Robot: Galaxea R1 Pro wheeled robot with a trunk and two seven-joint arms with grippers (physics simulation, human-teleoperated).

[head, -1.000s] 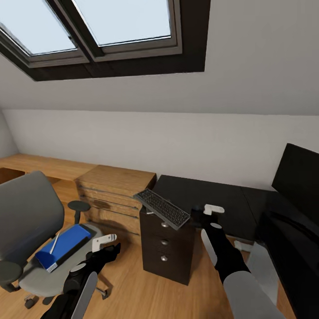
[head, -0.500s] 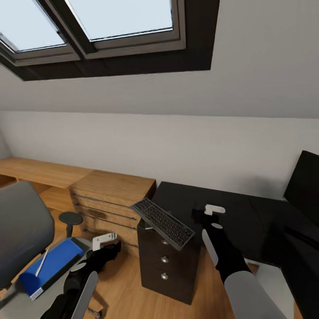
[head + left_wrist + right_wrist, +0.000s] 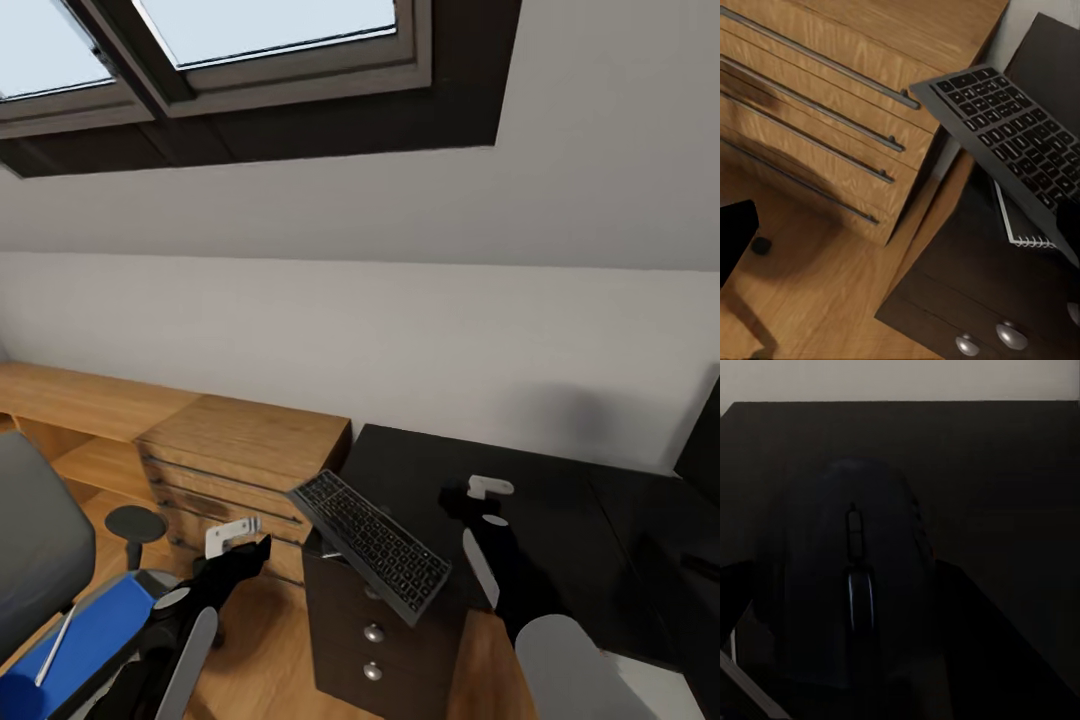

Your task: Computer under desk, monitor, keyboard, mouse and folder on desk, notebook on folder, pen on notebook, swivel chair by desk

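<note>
Two arms reach forward. At 8 o'clock the folder (image 3: pixel 95 635) lies on the chair (image 3: pixel 30 555) seat with the pen (image 3: pixel 55 645) on it. The left gripper (image 3: pixel 245 550) hangs at 7 o'clock; I cannot tell its opening. At 6 o'clock the keyboard (image 3: pixel 370 545) tilts over the notebook (image 3: pixel 1020 225) at the desk (image 3: pixel 570 510) corner. At 5 o'clock the right gripper (image 3: pixel 470 497) is clamped on the mouse (image 3: pixel 851 577) above the desk. A wooden cabinet (image 3: pixel 240 450) stands at 9 o'clock.

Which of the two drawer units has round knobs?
The black desk unit, under the keyboard. The light-wood cabinet has long bar handles instead.
</note>
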